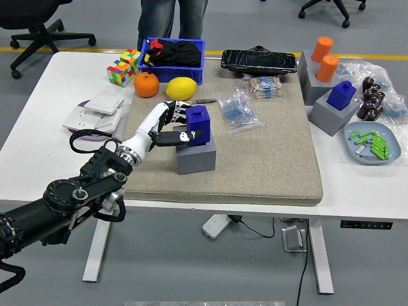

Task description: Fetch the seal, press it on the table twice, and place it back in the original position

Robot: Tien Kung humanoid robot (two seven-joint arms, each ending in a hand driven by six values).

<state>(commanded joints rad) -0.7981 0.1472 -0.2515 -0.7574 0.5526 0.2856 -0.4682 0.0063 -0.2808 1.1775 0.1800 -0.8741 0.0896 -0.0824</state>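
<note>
Left hand (171, 127) wrapping fingers around blue seal (197, 122), seal seated in grey holder (196, 156) on beige mat (268, 159); I am judging grasp firm; I am planning straight vertical lift, keeping seal upright, watching holder not dragging along.

The left hand (171, 125) reaches in from the lower left, its white fingers (167, 137) wrapped around the blue seal (198, 123). The seal stands upright in the grey holder (197, 154) on the beige mat (268, 159); whether it sits fully down is hard to tell. A person (173, 18) stands at the far side.
</note>
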